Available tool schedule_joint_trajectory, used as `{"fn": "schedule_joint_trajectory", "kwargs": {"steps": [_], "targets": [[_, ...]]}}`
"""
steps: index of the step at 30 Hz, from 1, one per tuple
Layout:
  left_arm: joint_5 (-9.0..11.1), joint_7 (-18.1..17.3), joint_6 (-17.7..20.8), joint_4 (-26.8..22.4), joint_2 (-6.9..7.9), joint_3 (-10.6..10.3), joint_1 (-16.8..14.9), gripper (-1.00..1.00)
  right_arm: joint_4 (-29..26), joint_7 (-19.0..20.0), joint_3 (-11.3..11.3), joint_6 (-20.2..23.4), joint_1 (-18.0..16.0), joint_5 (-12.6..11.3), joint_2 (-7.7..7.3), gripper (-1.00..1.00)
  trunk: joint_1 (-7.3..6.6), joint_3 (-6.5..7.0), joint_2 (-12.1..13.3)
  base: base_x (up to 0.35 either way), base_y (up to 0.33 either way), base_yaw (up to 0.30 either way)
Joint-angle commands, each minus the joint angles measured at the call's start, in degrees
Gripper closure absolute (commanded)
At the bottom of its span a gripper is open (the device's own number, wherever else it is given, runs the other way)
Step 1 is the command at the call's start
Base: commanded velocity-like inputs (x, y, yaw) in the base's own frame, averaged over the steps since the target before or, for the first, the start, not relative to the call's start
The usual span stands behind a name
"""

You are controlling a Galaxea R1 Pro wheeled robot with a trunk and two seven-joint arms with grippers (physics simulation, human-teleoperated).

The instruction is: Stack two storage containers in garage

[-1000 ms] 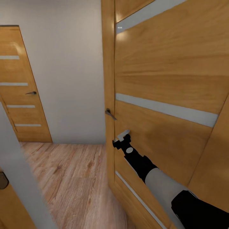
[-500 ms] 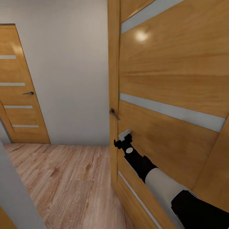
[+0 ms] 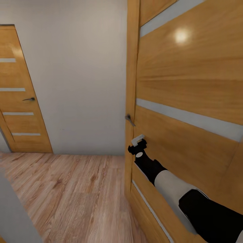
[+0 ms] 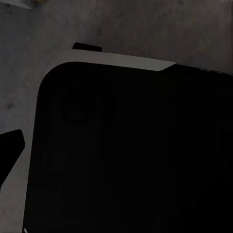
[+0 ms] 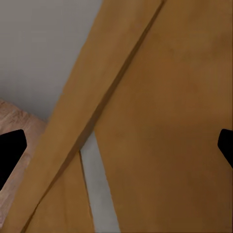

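Against the open wooden door point(image 3: 189, 87) on the right side of the head view, the robot's right arm reaches forward, and its right gripper point(image 3: 137, 145) sits just below the door's grey lever handle point(image 3: 129, 119), close to the door's free edge. From the right wrist view, the two dark fingertips point(image 5: 9, 153) stand far apart at opposite borders of the picture, so the jaws are wide open and hold nothing; between them lie the door's wood face and one of its pale inlaid strips point(image 5: 99, 189). Beyond the door edge, a plain off-white wall point(image 3: 81, 74) runs across the back of the passage, and a second, shut wooden door point(image 3: 18, 101) with four pale strips and a small dark handle stands at the far left. Light wood-plank floor point(image 3: 74, 195) covers the ground between them. Seen from the left wrist view, a large dark rounded part of the robot's body point(image 4: 126, 150) lies over mottled dark grey ground point(image 4: 121, 24); one black fingertip of the left gripper point(image 4: 10, 150) shows, and I cannot tell how far that gripper is open. Neither storage container can be seen.
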Motion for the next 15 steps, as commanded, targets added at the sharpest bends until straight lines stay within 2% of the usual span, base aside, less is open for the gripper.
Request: {"fn": "schedule_joint_trajectory", "kwargs": {"steps": [1, 15], "targets": [[0.29, 0.04, -0.14, -0.01, -0.02, 0.13, 0.00, -1.00, 0.05, -0.62, 0.04, 0.62, -0.13, 0.85, 0.00, -1.00, 0.02, -0.05, -0.02, 0.223, 0.000, 0.000], [0.30, 0.04, -0.15, -0.01, -0.02, 0.13, 0.00, -1.00, 0.26, -0.61, -0.02, 0.49, -0.22, 0.85, 0.00, -1.00, 0.02, -0.05, -0.02, 0.203, 0.000, 0.000]]}}
